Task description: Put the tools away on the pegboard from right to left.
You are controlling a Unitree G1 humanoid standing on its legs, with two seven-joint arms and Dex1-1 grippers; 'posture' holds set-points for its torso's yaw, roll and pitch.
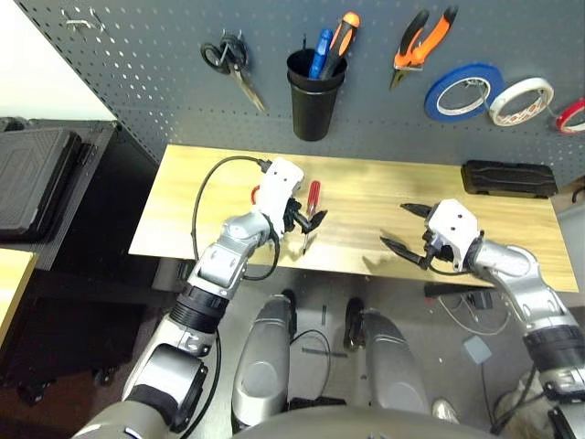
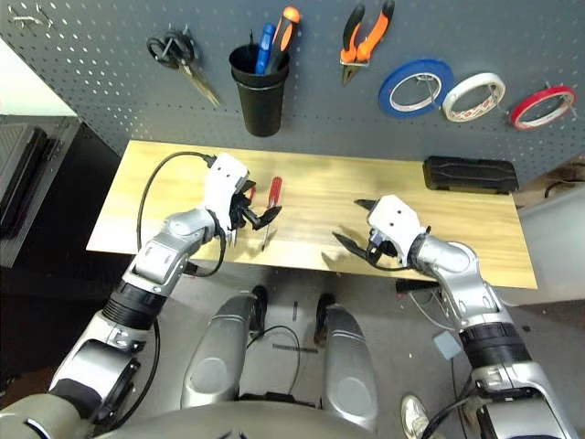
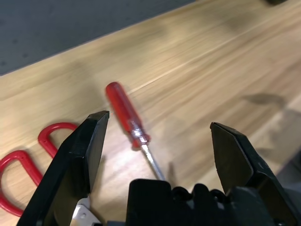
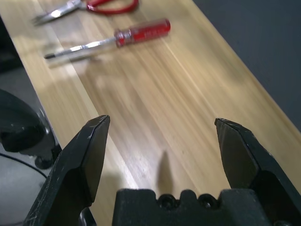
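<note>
While the red tape ring [image 2: 543,106] and the orange-handled pliers [image 2: 364,37] are already hanging on the pegboard [image 2: 110,55], the red-handled screwdriver [image 2: 271,206] is lying flat on the desk [image 2: 311,183], handle toward the board and tip toward the robot. It is sitting just in front of the left pincer [image 3: 157,141], whose two black fingers are standing wide apart with nothing between them, the shaft passing between the fingertips in the left wrist view. The red-handled scissors [image 3: 28,162] are lying just beside the screwdriver on its left, partly hidden under the left hand in the head views.

Judging by its build, the screwdriver is looking light and stiff, with a smooth plastic handle that may be slippery and a thin metal shaft that would roll under a careless touch. The thick part of the handle, near the metal collar, is looking like the soundest place to grip, across its width.

Further out, the right pincer [image 1: 409,236] is hovering over bare wood well to the right, its fingers likewise spread and empty. On the board a black cup [image 1: 313,91] is holding other handled tools, with black scissors [image 1: 230,62] hanging to its left and blue [image 1: 462,91] and white [image 1: 521,101] tape rolls to its right. A black case [image 1: 507,176] is resting at the desk's back edge.
</note>
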